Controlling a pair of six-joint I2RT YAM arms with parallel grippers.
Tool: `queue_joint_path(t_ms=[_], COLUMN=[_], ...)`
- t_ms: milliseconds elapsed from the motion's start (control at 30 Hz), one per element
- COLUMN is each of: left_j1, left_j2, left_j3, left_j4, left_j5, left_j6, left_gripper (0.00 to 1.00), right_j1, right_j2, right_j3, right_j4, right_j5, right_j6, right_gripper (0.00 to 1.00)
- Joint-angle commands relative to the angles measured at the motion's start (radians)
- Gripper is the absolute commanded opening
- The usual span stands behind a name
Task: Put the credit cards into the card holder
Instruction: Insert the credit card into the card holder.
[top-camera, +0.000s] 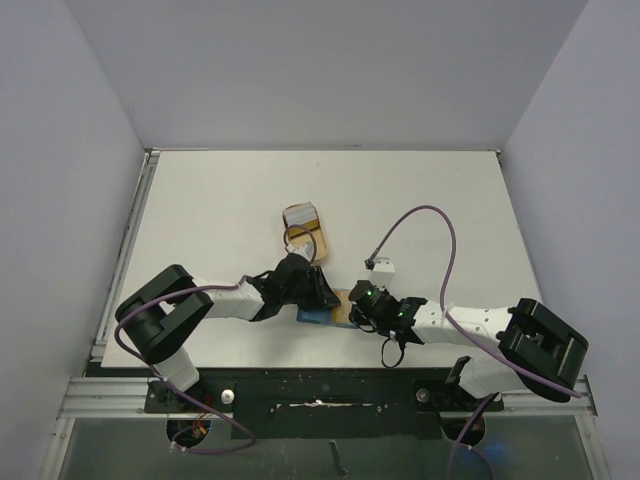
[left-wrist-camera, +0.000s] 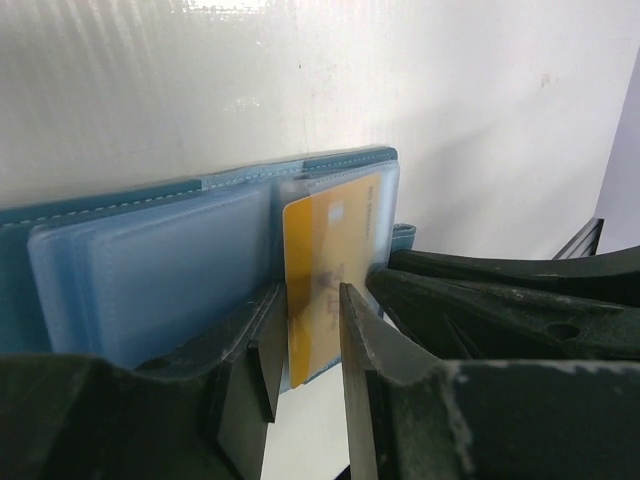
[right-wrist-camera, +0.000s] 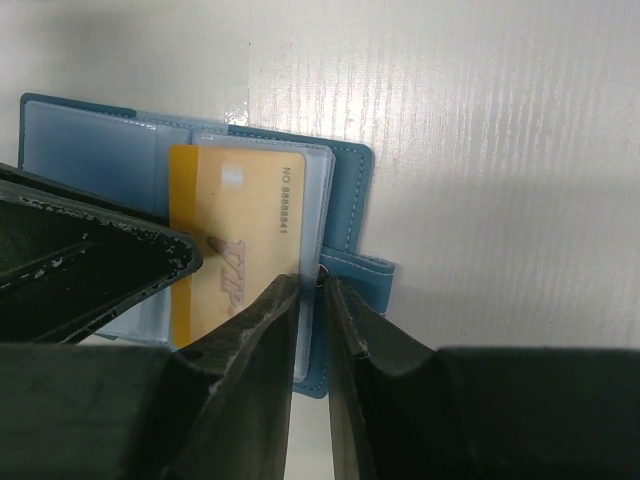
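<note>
Right pincer (right-wrist-camera: 310, 290) clenches the teal card holder (right-wrist-camera: 352, 190) at its edge by the snap tab (right-wrist-camera: 365, 265), pinning it. Left pincer (left-wrist-camera: 307, 300) straddles the orange credit card (left-wrist-camera: 325, 260), grip unclear. Slide the card in straight, level with the clear sleeve (right-wrist-camera: 318, 190), which holds it partway. The tan tray's (top-camera: 303, 222) contents are unreadable.

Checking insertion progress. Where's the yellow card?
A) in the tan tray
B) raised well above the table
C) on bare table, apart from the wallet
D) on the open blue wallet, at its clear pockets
D: both wrist views show the yellow card lying against the opened wallet, seemingly partly slid under a clear pocket.
</note>
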Motion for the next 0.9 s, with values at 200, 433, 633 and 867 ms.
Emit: queue_joint_path(t_ms=[200, 433, 633, 867], left_j1=[-0.026, -0.026, -0.025, -0.023], left_j2=[0.036, 0.032, -0.025, -0.145], left_j3=[0.058, 0.023, 0.003, -0.014], left_j4=[0.119, 0.195, 0.177, 0.032], left_j5=[0.033, 0.036, -0.005, -0.081], left_j6=[0.043, 0.006, -0.020, 0.008], left_gripper=[0.25, 0.25, 0.27, 0.29], right_j1=[0.006, 0.001, 0.000, -0.001], right_j2=[0.001, -0.024, -0.105, -0.177], right_j3=[-0.010, -0.011, 0.000, 0.020], right_j4=[0.047, 0.041, -0.006, -0.072], right_j5=[0.002, 0.015, 0.008, 0.001], right_j6=[-0.049, -0.069, -0.067, -0.054], right_gripper=[0.19, 0.23, 0.31, 0.36])
